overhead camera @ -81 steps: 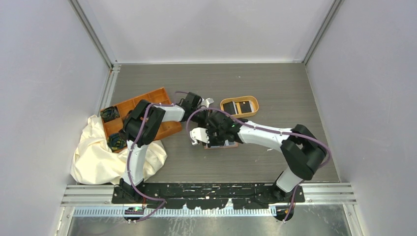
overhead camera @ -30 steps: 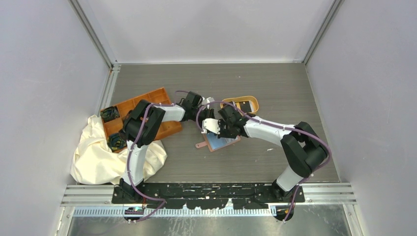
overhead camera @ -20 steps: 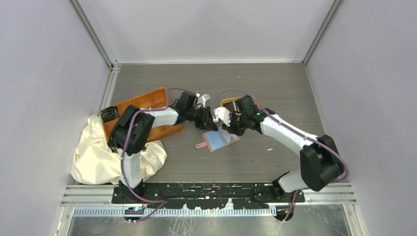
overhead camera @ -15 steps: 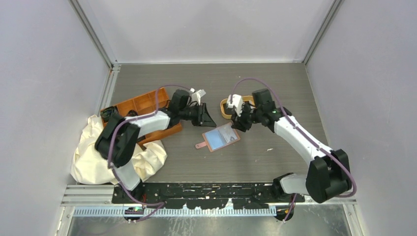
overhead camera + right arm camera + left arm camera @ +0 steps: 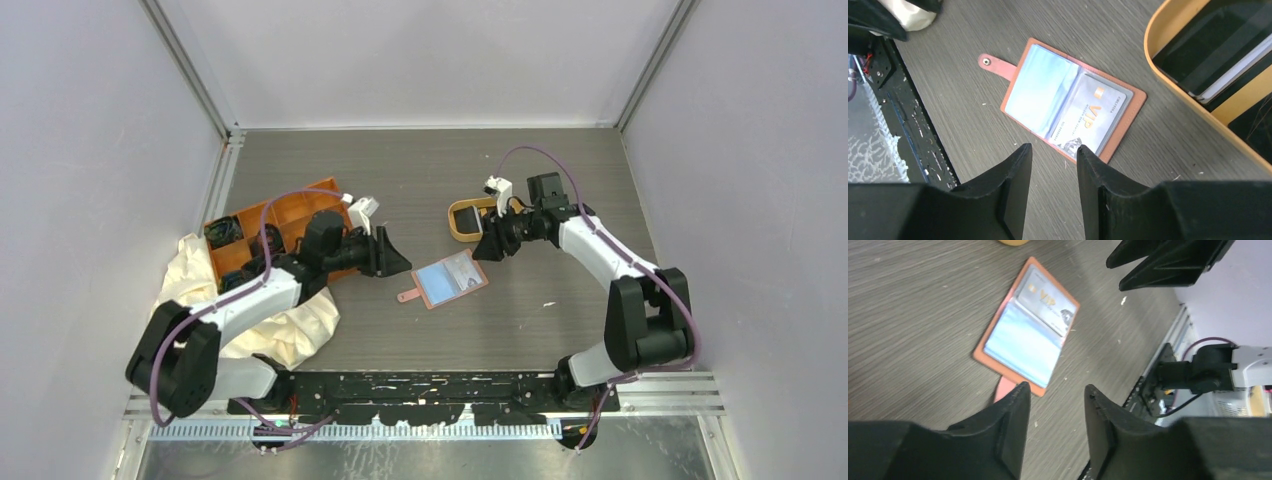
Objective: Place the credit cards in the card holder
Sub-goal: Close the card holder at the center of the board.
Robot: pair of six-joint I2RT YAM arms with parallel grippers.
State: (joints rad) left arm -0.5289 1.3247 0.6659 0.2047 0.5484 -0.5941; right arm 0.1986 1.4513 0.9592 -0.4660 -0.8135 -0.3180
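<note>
Both stand parted and empty; we judge our right end effector (image 5: 485,248) nearer the credit cards (image 5: 465,217), at its 11 o'clock, than our left end effector (image 5: 395,258).

Your left arm (image 5: 245,298) goes out to the left from its base, folds at the elbow and reaches back in toward the middle, with the wrist level and the left gripper (image 5: 392,258) pointing to your right. In its wrist view the two black fingers (image 5: 1008,425) stand apart with nothing between them. Your right arm (image 5: 612,258) rises from its base, folds at the elbow and reaches in toward the centre, the right gripper (image 5: 488,243) pointing left and downward. Its fingers (image 5: 1010,185) are parted too, gripping nothing. The two grippers face each other, well apart.
</note>
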